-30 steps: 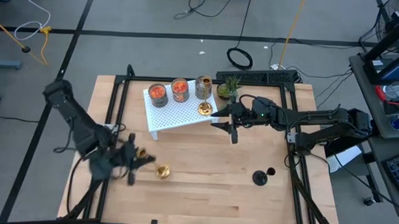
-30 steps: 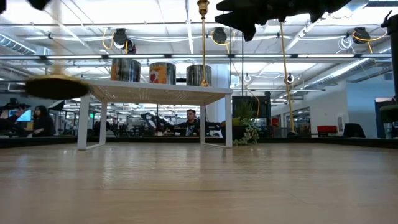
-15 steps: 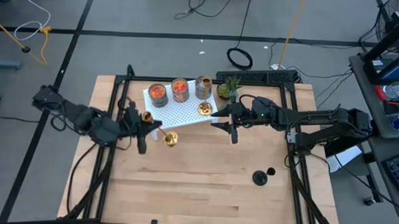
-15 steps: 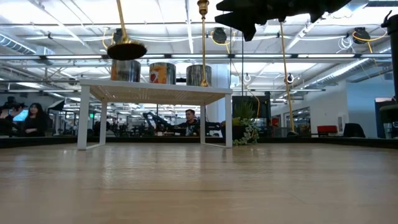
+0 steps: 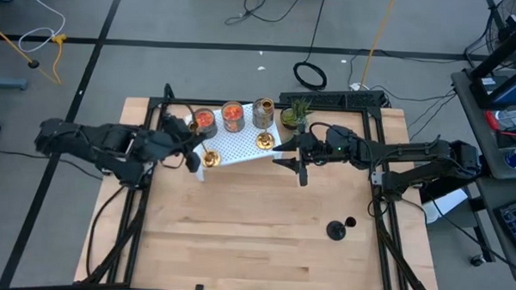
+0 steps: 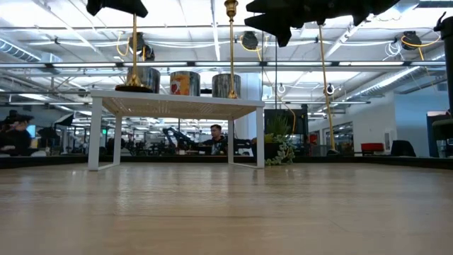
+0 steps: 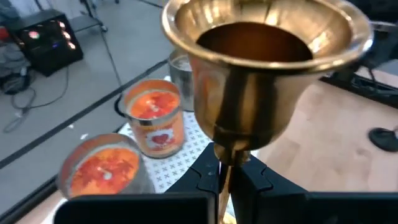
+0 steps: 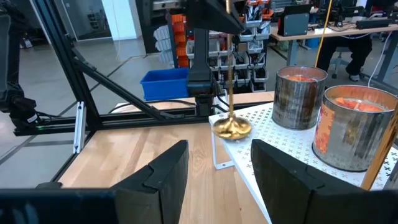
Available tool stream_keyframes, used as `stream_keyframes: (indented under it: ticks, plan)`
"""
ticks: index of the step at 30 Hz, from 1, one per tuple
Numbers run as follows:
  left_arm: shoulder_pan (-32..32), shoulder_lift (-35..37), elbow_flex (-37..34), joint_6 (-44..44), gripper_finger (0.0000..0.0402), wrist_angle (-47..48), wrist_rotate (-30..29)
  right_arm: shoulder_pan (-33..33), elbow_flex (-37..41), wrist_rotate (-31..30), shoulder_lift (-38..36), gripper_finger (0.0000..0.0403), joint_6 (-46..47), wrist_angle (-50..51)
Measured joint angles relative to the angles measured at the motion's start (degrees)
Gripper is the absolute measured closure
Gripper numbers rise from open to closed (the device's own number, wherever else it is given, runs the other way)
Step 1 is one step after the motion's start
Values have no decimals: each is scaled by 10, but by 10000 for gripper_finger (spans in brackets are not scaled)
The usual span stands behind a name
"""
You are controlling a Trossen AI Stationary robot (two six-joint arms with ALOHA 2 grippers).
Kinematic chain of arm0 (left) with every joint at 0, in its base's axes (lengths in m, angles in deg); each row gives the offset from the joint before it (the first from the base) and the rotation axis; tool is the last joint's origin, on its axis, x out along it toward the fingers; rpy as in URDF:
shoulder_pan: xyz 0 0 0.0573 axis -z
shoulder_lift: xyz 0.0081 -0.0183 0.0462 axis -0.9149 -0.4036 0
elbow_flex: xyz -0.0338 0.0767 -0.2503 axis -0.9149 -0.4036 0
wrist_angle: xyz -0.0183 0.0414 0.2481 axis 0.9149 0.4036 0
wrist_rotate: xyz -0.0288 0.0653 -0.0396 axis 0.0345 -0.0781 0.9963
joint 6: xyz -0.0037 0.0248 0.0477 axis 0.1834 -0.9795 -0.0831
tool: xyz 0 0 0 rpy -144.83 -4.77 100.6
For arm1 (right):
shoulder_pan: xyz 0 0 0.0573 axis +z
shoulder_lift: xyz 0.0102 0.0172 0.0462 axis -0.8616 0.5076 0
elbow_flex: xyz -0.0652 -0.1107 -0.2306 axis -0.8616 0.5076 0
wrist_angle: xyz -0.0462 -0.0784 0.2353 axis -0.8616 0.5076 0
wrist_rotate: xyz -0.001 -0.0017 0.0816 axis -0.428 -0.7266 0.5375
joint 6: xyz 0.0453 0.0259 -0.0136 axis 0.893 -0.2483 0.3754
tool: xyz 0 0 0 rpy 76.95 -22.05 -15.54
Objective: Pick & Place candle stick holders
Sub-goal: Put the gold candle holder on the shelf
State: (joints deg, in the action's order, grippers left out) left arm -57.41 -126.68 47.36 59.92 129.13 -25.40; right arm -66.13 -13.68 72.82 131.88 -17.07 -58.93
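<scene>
My left gripper is shut on a shiny brass stemmed holder at the near left corner of the white perforated rack. A second brass holder stands on the rack's near right part. Two orange glass cups and a greyish one stand along its far side. A black stemmed holder is on the table at the near right. My right gripper is open and empty, just right of the rack. My left gripper pinches the brass holder's thin stem just under its cup, between its two fingers. The fingers come level from the table's left and lie across the stem. The holder is upright, with its round base at the rack's top surface.
A small green potted plant stands behind the rack's far right corner. Black frame rails run along the table's left and right sides. Bare wood spreads over the near half of the table. People sit in the room behind.
My left gripper has carried the brass holder from the table's near left toward the far edge and the rack. It first rose above rack height, then came down until the base is at the rack's top. My right gripper has kept still.
</scene>
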Motion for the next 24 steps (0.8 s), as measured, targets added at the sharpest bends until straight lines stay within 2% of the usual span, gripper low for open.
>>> stream_keyframes:
  ticks: [4,12,24]
  plan:
    - [-35,0,0,-11,387,7,3,0,0,0,0,232,0,0]
    - [-82,-3,0,-22,363,5,71,0,0,0,0,232,0,0]
    - [-107,-3,0,-39,356,9,60,0,0,0,0,232,0,1]
